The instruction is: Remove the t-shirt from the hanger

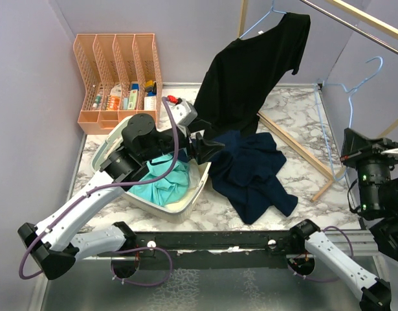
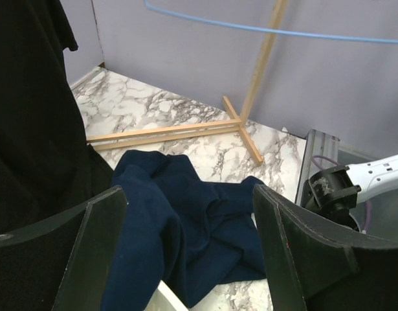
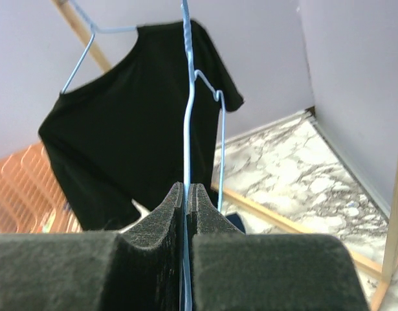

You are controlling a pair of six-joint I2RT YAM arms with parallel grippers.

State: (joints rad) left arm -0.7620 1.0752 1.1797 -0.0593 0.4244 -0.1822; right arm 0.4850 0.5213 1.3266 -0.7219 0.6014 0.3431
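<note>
**A:** From above, where is the t-shirt to be found?

**B:** Shows a black t-shirt (image 1: 257,71) draped on a blue hanger (image 1: 257,26), hung high at the back, with its long axis running down from collar to hem. Puts the hem just beyond and above the left gripper (image 1: 208,148), which is spread wide with nothing between the jaws. Places a loose navy shirt (image 1: 254,172) on the marble table (image 1: 296,110) just ahead of those jaws. Sets the right gripper (image 1: 349,148) well apart on the far side, pinching an empty hanger (image 1: 349,103).

**A:** And through the left wrist?

**B:** Frames wide, empty jaws. Shows the black t-shirt (image 2: 30,116) as a dark curtain hard to the left of them; touching or not, cannot tell. Shows the navy shirt (image 2: 186,220) straight ahead and below.

**A:** Through the right wrist?

**B:** Shows jaws closed tight on the empty hanger (image 3: 187,129), its wire rising straight out of the pinch. Finds the black t-shirt (image 3: 134,149) on its blue hanger (image 3: 79,58) ahead and a little left of the jaws, well apart.

**A:** Nearer arm, then?

**B:** Judged to be the left, which is free and beside the hem. Likely calls for a shift leftward and up from the jaws onto the cloth, then a pull along the shirt's length. Leaves the right arm occupied and distant.
</note>
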